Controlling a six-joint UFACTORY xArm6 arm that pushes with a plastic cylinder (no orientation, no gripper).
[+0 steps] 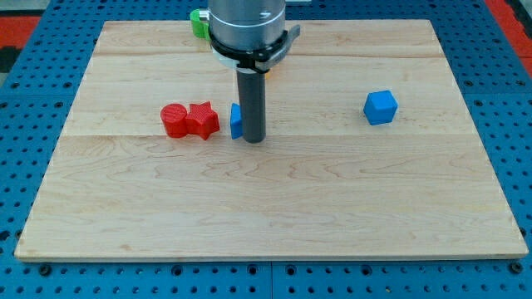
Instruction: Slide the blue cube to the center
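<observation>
Camera view from above and in front of a pale wooden counter (274,216), resting on a blue perforated base (33,91) that shows along all four edges. Blue cube (381,107) on the view's right half, above the mid-height of the board, standing alone and well apart from everything else. Tool (252,104): a straight dark rod hanging upright from a grey round housing (248,25) at the view's top, with no jaws to part or close, gripping nothing. My tip (254,139) down at the counter a little left of the board's middle, well apart from the blue cube and to its left. Just left of the rod, touching or nearly touching it, a second blue block (236,121), mostly hidden behind the rod, shape impossible to make out. Further left, near that block but apart from it, a red star-like block (202,120) pressed against a red cylinder (174,120), the pair side by side in a row with the hidden blue piece. At the view's top edge, a green block (199,22), half covered by the housing, shape unclear. Between the blue cube and my tip, only bare wood; the rod itself and the half-hidden blue block standing closest to the board's middle.
</observation>
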